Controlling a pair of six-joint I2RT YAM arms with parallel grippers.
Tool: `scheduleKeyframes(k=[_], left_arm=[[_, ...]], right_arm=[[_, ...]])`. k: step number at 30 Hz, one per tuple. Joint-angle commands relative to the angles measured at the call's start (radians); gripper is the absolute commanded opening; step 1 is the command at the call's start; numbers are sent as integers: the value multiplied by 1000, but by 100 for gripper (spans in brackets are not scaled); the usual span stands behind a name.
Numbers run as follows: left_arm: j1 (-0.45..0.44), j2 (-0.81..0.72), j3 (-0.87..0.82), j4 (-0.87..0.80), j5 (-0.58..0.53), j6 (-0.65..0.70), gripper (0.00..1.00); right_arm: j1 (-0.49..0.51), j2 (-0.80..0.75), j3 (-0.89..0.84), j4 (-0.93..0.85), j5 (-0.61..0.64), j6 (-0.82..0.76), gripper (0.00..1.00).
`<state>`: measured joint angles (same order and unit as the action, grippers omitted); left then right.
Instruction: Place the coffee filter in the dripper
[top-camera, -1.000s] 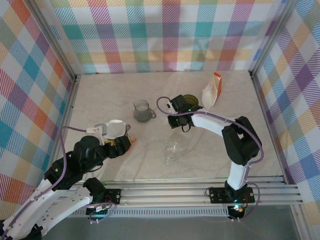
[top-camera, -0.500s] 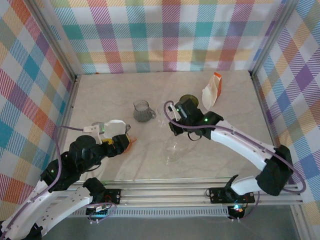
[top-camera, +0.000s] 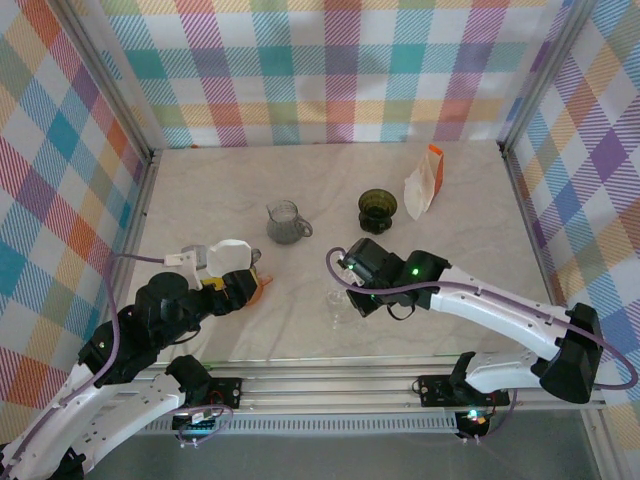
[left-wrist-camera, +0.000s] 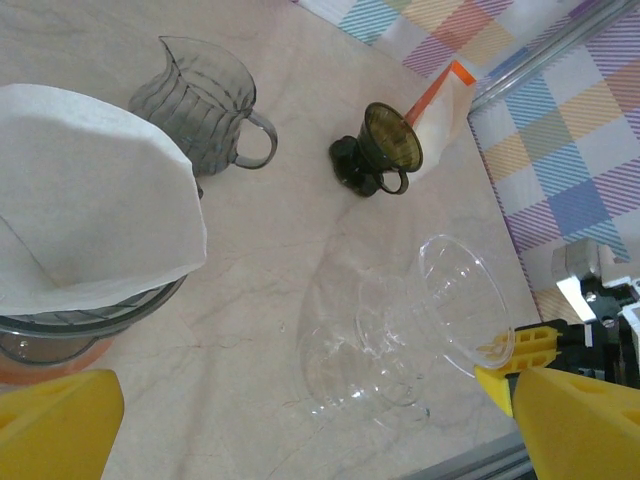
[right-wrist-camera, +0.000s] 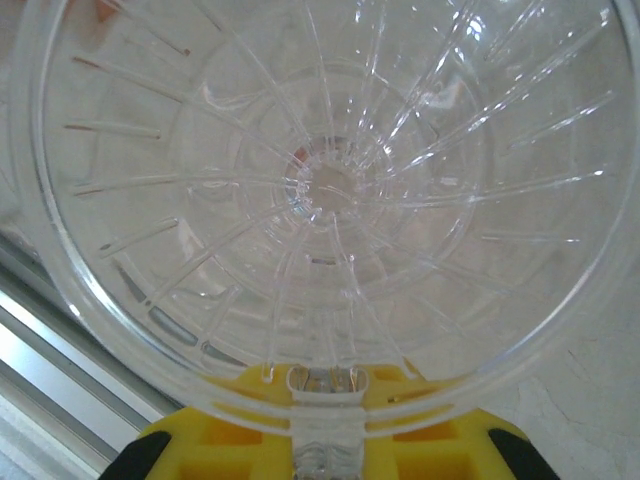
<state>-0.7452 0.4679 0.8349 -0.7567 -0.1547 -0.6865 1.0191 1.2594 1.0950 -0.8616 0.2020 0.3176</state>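
Filter (left-wrist-camera: 90, 200) is not yet in the clear dripper (right-wrist-camera: 320, 190); it sits beside the left end effector (left-wrist-camera: 300, 390), jaws wide apart; right end effector (right-wrist-camera: 325, 400) clamps the dripper's rim.

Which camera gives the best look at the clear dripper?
Right wrist: it looks straight into the clear dripper, ribs and centre hole sharp. Left wrist shows its cone from the side, small; in the top view it is a faint glint by the right gripper.
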Motion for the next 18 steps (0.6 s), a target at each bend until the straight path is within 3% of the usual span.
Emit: scheduleKeyframes(k=[1,18], left_arm=[[-9,-12,7,8,2,18,100],[-9,-9,-5,22,0,18,100]], right_arm=[[13,-16,-15,2,27,36,15],[118,-64,-45,-47,100,121,16]])
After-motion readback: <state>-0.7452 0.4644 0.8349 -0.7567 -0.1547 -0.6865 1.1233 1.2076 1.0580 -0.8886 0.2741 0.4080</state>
